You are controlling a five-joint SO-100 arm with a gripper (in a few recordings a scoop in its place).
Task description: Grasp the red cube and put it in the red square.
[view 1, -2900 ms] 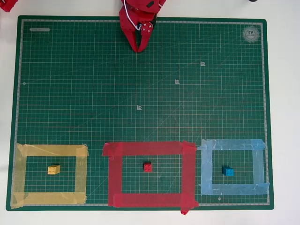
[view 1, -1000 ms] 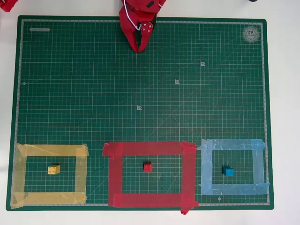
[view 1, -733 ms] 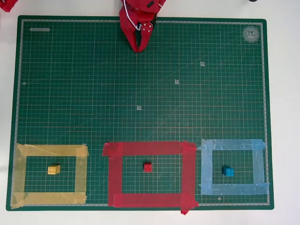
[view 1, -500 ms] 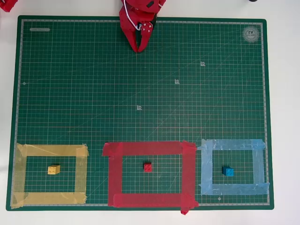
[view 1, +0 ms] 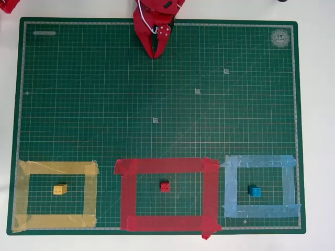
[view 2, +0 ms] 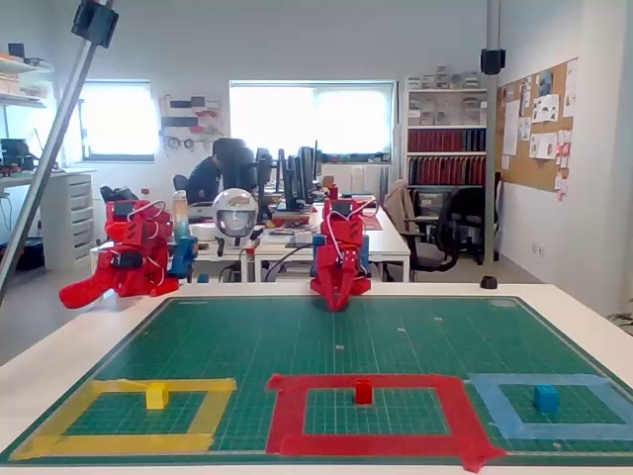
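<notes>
Red cube (view 1: pixel 165 186) sits inside the red square (view 1: pixel 131 193); the fixed view shows its height. Gripper (view 1: pixel 155 53) jaws together, holding nothing, arm cut off overhead.

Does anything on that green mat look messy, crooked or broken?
Nothing spilled or broken. Each cube sits inside its matching frame: red cube in the red square. Only the tape is rough, with a ragged scrap sticking out at that square's lower right corner in the overhead view.
</notes>
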